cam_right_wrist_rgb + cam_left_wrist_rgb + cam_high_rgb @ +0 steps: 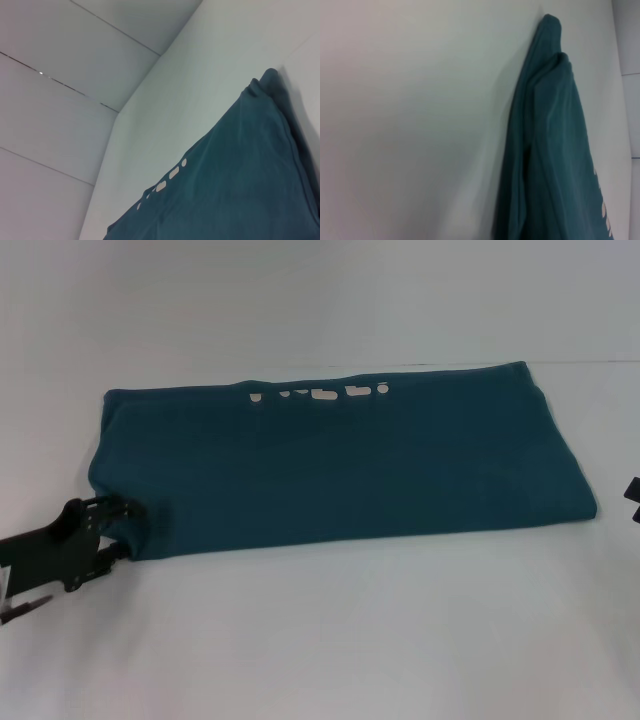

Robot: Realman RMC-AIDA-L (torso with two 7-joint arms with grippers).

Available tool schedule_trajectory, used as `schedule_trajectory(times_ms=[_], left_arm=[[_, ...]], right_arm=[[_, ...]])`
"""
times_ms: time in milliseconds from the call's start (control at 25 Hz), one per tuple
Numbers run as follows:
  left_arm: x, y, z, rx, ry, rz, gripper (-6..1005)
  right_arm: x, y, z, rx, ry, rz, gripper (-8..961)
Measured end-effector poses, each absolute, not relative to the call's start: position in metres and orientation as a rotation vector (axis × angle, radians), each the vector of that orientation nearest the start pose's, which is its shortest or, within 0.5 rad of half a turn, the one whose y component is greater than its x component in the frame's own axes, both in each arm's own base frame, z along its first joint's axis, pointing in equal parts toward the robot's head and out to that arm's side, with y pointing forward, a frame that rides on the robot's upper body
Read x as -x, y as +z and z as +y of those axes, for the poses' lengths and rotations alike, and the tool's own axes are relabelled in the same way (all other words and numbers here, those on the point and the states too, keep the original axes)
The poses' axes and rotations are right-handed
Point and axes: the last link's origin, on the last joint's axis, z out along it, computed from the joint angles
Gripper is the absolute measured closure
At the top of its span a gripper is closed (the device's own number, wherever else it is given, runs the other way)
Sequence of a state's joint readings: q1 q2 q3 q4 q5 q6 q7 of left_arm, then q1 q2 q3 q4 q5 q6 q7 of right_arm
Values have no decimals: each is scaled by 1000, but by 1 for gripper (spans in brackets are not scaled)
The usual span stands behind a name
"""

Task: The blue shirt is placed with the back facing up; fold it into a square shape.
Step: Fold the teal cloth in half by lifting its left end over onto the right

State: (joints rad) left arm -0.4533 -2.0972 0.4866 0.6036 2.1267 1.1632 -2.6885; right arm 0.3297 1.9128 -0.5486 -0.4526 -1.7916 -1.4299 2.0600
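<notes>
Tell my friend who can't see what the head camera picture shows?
A blue shirt, folded into a long band, lies on a white table. The left gripper is at its near left corner; the right gripper barely shows at the right edge.

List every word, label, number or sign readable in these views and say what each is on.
No text can be read.
White lettering on the blue shirt, along its far folded edge: only the bottoms of the letters show, so it is unreadable.
Nothing is printed on the white table.
</notes>
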Motion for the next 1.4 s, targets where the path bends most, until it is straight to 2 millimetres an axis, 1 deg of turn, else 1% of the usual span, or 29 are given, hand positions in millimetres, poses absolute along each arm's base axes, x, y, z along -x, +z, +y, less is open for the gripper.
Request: schedule_trajectory(times_ms=[120,360,480,680,1120,1240,1360,1400], left_arm=[[353,9,329,-1652,1105,2845,367],[346,11,347,-1732,1057,2857,366],[343,14,354,-1729,1040,2873,390],[342,16,355,-1744,1020,2869,431],[344,22,350,-1736,1013,2860,654],[347,23,348,-1723,1021,2864,772],[349,28,343,-1703,1068,2842,889],[349,31,341,-1692,1101,2824,908]], right_arm=[[-371,71,292,1838,1037,1780,271],[-371,70,291,1842,1038,1775,272],[-372,70,290,1835,1041,1776,272],[-374,71,288,1823,1042,1781,272],[-373,72,290,1821,1048,1779,271],[-373,73,290,1819,1050,1779,271],[-373,73,290,1819,1051,1779,271],[-373,73,290,1818,1052,1779,271]])
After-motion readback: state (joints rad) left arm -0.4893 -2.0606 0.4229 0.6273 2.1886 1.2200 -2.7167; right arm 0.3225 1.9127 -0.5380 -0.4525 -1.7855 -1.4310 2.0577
